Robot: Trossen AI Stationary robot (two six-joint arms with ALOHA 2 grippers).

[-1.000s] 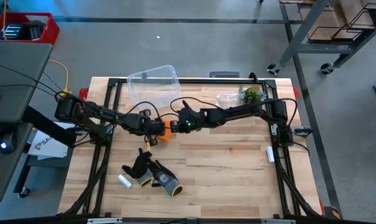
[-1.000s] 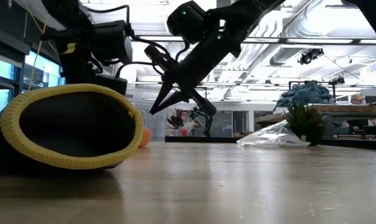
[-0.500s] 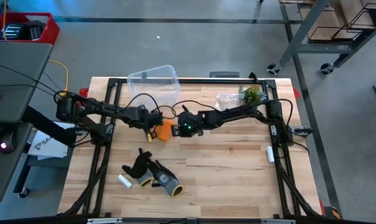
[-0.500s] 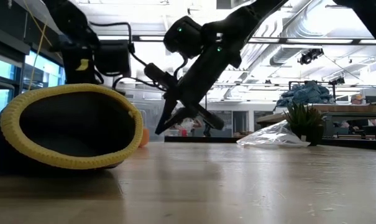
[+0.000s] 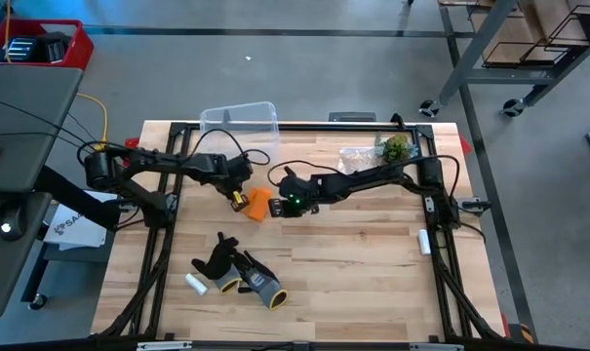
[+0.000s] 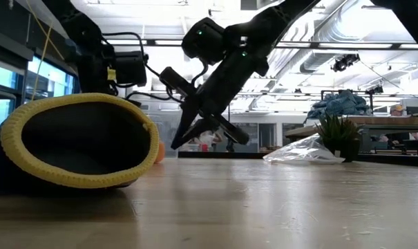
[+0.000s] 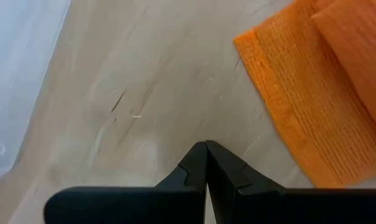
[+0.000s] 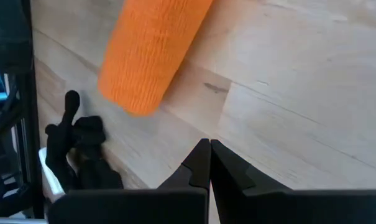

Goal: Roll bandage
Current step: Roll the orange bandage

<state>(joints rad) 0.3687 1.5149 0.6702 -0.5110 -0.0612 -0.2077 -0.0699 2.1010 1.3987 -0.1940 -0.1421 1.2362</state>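
Bandage (image 5: pixel 259 203) is lying on the counter (image 5: pixel 353 244) between the two claws, touched by neither. It is showing as a short roll with a flat layer spread beside it, so rolling looks mostly done; the loose layer probably needs tucking. Left claw (image 5: pixel 238 200) is sitting clenched and empty just beside it. Right claw (image 5: pixel 278 206) is likewise clenched, grasping nothing.

The bandage (image 7: pixel 312 87) is soft orange cloth with a rough, open weave. The tabletop (image 5: pixel 353 253) is pale wood, smooth and slightly shiny, with fine grain lines. The fingers (image 7: pixel 222 171) look like matt black plastic. The clear container (image 5: pixel 241 132) is glossy, transparent plastic.
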